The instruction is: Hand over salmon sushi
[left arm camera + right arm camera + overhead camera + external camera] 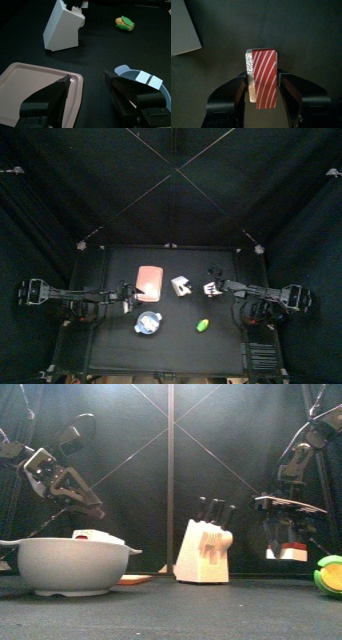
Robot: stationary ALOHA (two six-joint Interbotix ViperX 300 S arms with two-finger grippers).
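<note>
The salmon sushi (263, 77), a small white lump with a red-and-white striped top, is clamped between the jaws of my right gripper (263, 80), above the dark table. In the top view, this gripper (214, 287) is just right of the knife block (181, 284). My left gripper (90, 97) is open and empty. It hangs over the gap between the salmon-pink tray (30, 80) and the blue-white bowl (137, 77). In the top view, the left gripper (126, 298) is at the tray's left edge.
The pale knife block (203, 549) stands mid-table. The bowl (74, 564) sits front left, the pink tray (148, 281) behind it. A small green piece (203, 325) lies front right, also seen in the left wrist view (124, 22).
</note>
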